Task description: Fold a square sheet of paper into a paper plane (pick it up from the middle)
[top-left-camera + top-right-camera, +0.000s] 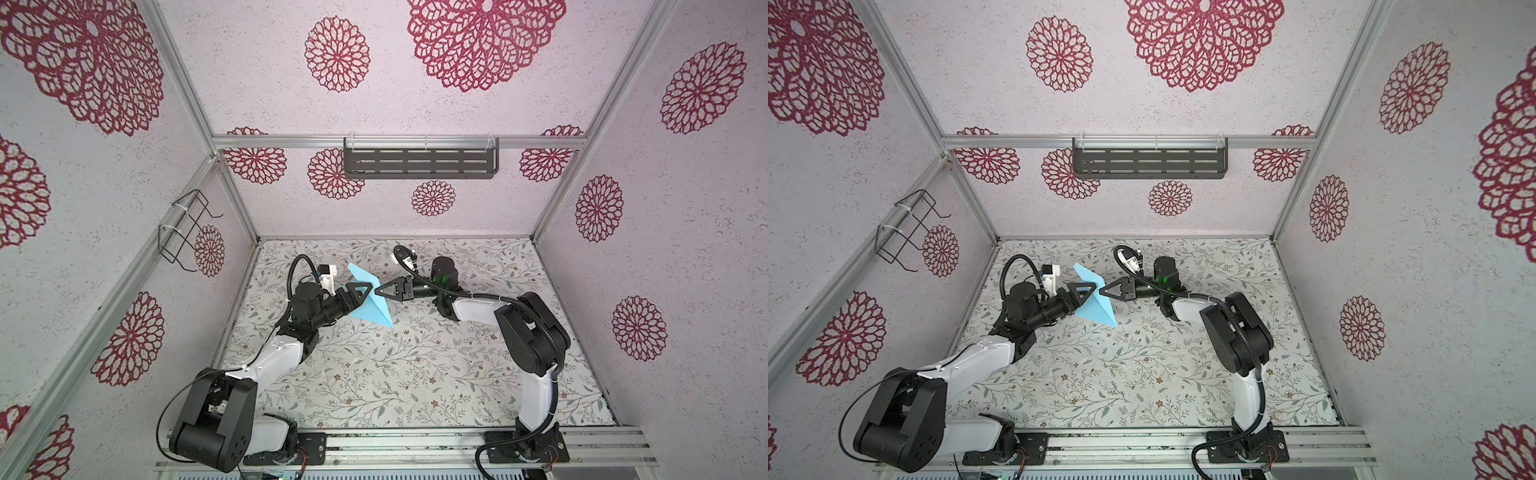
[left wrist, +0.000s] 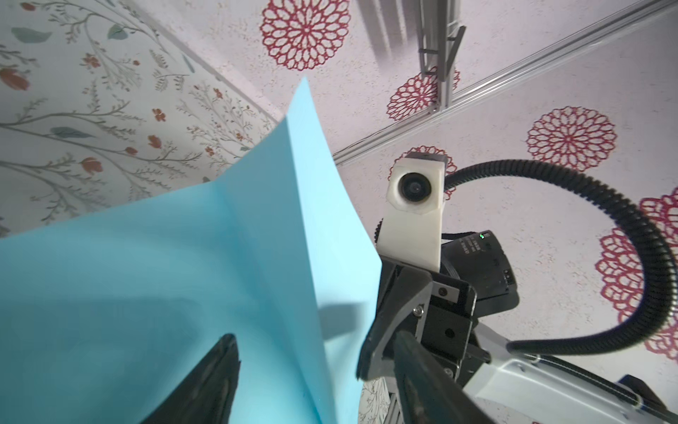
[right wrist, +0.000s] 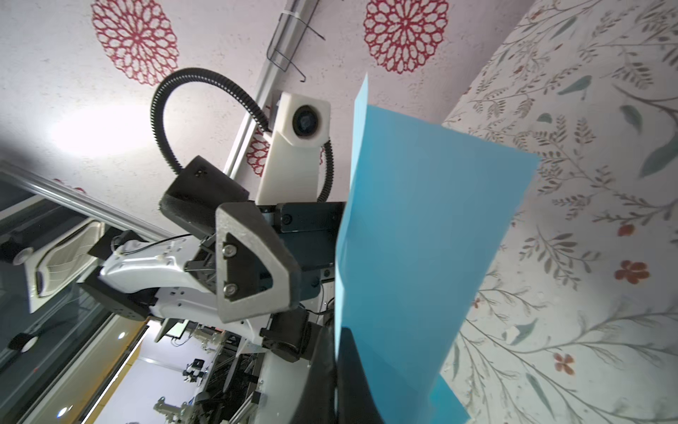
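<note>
Mid-frame in a top view, right fingers [image 1: 380, 292] clamped the raised paper [image 1: 372, 311]; left fingers [image 1: 368, 286] straddled it open; closing off-crease could crumple it or tug it loose.

Paper plane [image 2: 165, 279] cropped by the left wrist view's edges; right pincer [image 2: 374, 341] tips behind it.

A slotted shelf [image 1: 420, 163] hangs rearward (wire rack [image 1: 185, 230] on left wall).
</note>
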